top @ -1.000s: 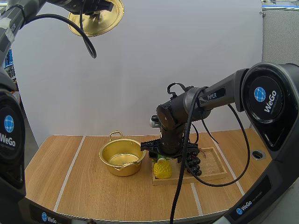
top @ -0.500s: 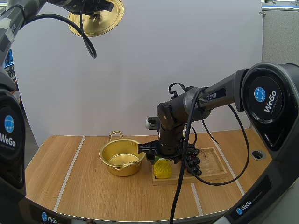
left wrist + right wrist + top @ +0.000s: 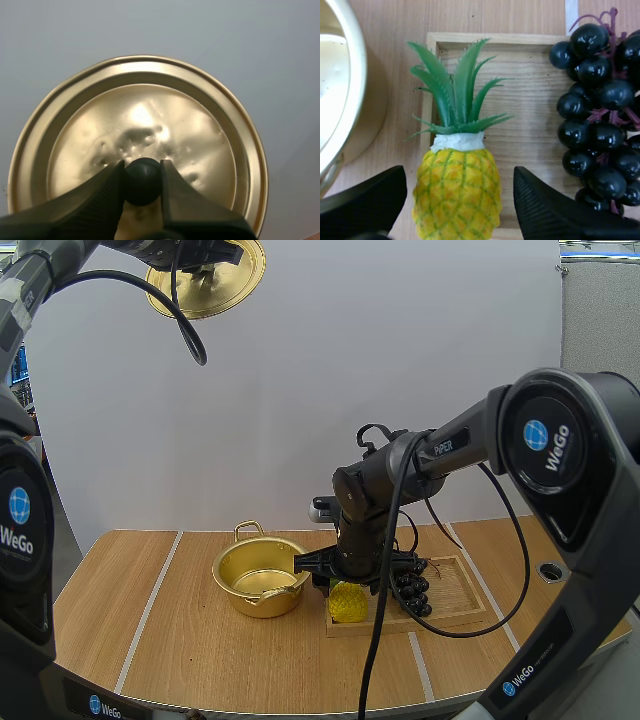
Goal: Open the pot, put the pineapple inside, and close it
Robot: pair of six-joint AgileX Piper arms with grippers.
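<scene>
High up at the back left, my left gripper [image 3: 143,184] is shut on the black knob [image 3: 143,176] of the gold lid [image 3: 205,280], and the lid [image 3: 137,130] hangs clear of the table. The open gold pot [image 3: 258,576] stands on the table. A yellow pineapple [image 3: 457,192] with green leaves lies at the near left corner of the wooden tray [image 3: 535,100]. My right gripper [image 3: 460,197] is open, one finger on each side of the pineapple [image 3: 348,602] without touching it.
A bunch of dark grapes [image 3: 600,110] lies in the tray just right of the pineapple, the grapes [image 3: 412,590] close to my right finger. The pot's rim [image 3: 350,100] is close on the pineapple's left. The tray [image 3: 455,592] lies right of the pot.
My right gripper has shifted slightly left and lowered over the pineapple. The left arm and the lid have not moved.
</scene>
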